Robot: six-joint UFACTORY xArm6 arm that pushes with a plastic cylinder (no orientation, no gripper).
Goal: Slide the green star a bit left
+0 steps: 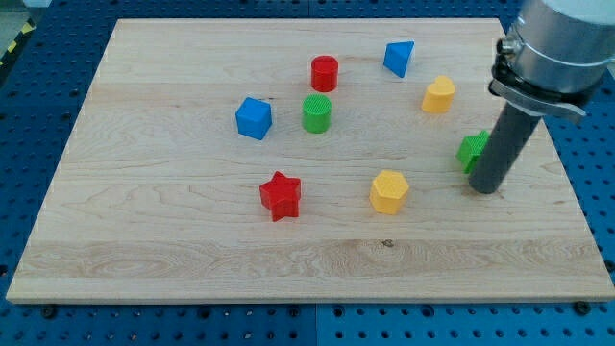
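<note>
While no writing shows, my tip [486, 188] touches green star [472, 151].

Board [192, 240]: pale wood, matt, grain visible. Green cylinder [317, 113]: ribbed, apparently plastic. Rod above my tip [486, 189]: dark, matt; collar at 12 o'clock [562, 48] metallic grey.

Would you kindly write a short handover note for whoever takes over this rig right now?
My tip is down on the board at the view's right, against the right side of the green star, which the rod partly hides.
Done: the tip is placed on the star's right side, ready for a leftward push; whether the star has moved cannot be told.
Left: slide the star a bit left. The yellow block lies to its lower left, another yellow block to its upper left; a short push looks likely to pass between them.
</note>
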